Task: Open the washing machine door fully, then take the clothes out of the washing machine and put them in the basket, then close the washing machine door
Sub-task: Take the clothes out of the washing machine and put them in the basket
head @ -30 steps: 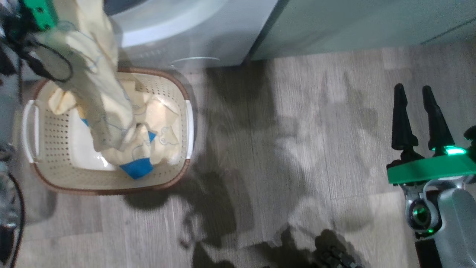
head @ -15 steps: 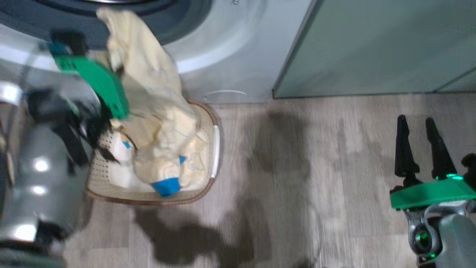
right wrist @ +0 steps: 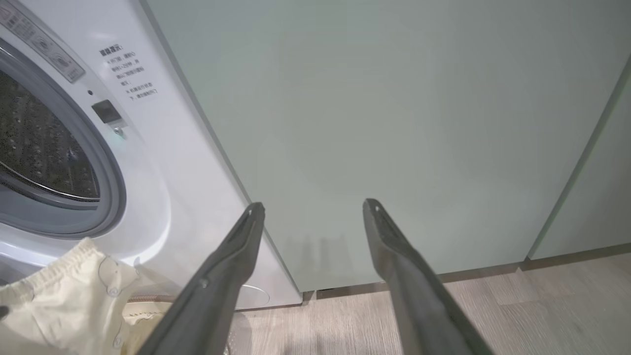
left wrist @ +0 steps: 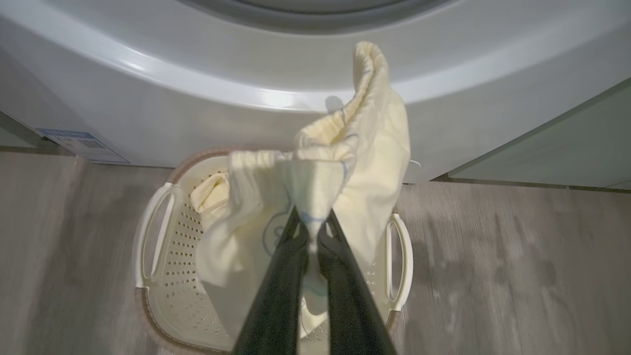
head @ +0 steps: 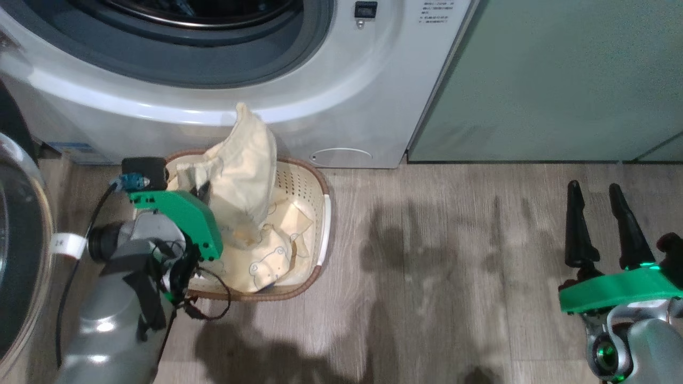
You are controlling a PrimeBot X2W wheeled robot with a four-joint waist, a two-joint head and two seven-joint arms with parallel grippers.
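Two claws to log. Your left claw (left wrist: 312,223) is pinched together on a fold of the clothes (left wrist: 367,162), pale yellow cloth with faint blue printed outlines. The fabric bunches right at the fingertips. A long flap stands up above them, in front of the white front panel of the washing machine (head: 341,101).

You're holding that piece over the basket (left wrist: 180,256): cream plastic, perforated walls, brown rim, a white handle on each short side. More yellow cloth lies inside the basket under the held piece, with a cartoon face outline on it in the head view. The basket sits on the wood-look floor (head: 459,250) just in front of the washer; touching it or not, can't tell. Your left forearm (head: 117,320) comes in from the lower left of the head view, and its green plate (head: 181,213) covers the basket's near-left corner.

Your right claw (head: 594,188) has its fingers (right wrist: 217,276) well apart. It hangs over the floor well to the right of the basket, facing the sage-green cabinet (right wrist: 394,98) beside the washer.

You've got the washing machine door (head: 18,250) swung open at the far left edge of the head view, glass bowl showing, partly cut off. The machine's opening is uncovered, so the grey rubber ring (head: 307,48) and the perforated steel drum (right wrist: 34,143) show. Whether any cloth sits in the drum, can't tell. A blue-white sticker (left wrist: 81,144) sits low on the washer's left corner.
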